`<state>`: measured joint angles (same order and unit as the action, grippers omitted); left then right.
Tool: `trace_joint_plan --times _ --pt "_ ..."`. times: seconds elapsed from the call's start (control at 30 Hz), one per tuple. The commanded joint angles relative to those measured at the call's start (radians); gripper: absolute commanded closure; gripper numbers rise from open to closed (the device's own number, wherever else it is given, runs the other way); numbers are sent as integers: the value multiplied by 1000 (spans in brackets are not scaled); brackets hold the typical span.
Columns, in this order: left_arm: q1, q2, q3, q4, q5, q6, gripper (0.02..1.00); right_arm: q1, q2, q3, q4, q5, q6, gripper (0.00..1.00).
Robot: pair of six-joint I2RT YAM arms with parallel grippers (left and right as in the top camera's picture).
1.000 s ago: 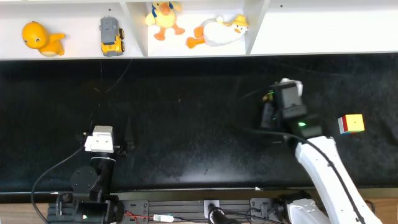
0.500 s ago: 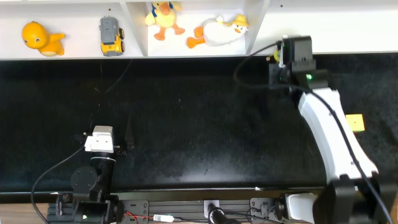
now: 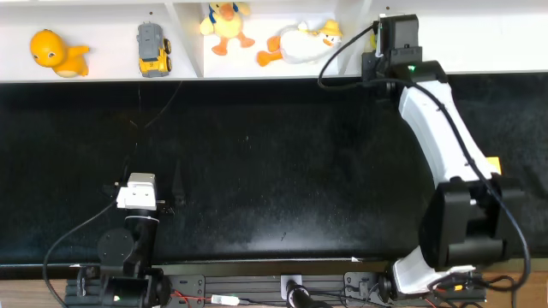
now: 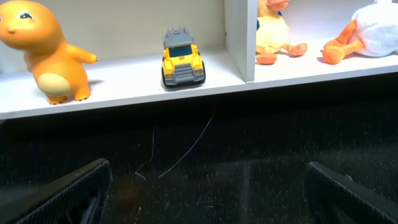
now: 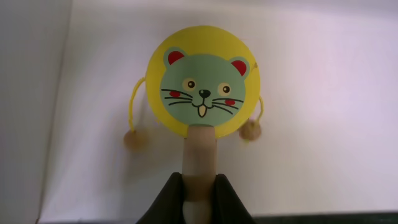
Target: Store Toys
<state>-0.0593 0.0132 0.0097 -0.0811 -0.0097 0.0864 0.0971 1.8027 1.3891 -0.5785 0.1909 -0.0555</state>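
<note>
Grasping a yellow rattle drum (image 5: 203,99) by its wooden handle (image 5: 200,152), the right gripper (image 5: 200,186) holds it over the white shelf (image 5: 329,93); the left gripper (image 4: 208,190) hangs released.

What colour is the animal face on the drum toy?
The face is green, on the yellow drum; clearest in the right wrist view.

Right arm (image 3: 432,120): smooth white shells between black joints, a black wrist block (image 3: 399,34) with a green light (image 3: 412,67), a black cable (image 3: 325,70) looping off it; right gripper (image 5: 199,178) black, tapered. Left arm (image 3: 118,248): black, topped by a white block (image 3: 138,192), possibly a camera housing.
</note>
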Motion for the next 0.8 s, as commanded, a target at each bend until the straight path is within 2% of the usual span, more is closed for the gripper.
trace_joint_plan --times 0.03,0.17,0.27,0.33,0.37,0.43,0.47,0.8 --pt "-4 -10 -2 -2 16 15 20 -16 50 63 27 8 7 956" --pt "-4 -10 -2 -2 16 15 20 -26 67 64 42 9 7 956" --pt "-4 -10 -2 -2 16 14 20 -34 71 64 58 9 7 862" --pt "-4 -10 -2 -2 16 15 20 -35 71 64 68 8 7 849" --pt "-4 -10 -2 -2 16 14 23 -35 71 64 68 8 7 807" --pt "-4 -10 -2 -2 16 14 20 -35 71 64 66 -3 7 606" --pt "-4 -10 -2 -2 16 15 20 -35 71 64 63 -16 7 542" --pt "-4 -10 -2 -2 16 14 20 -36 -62 1 -67 -14 -29 7"
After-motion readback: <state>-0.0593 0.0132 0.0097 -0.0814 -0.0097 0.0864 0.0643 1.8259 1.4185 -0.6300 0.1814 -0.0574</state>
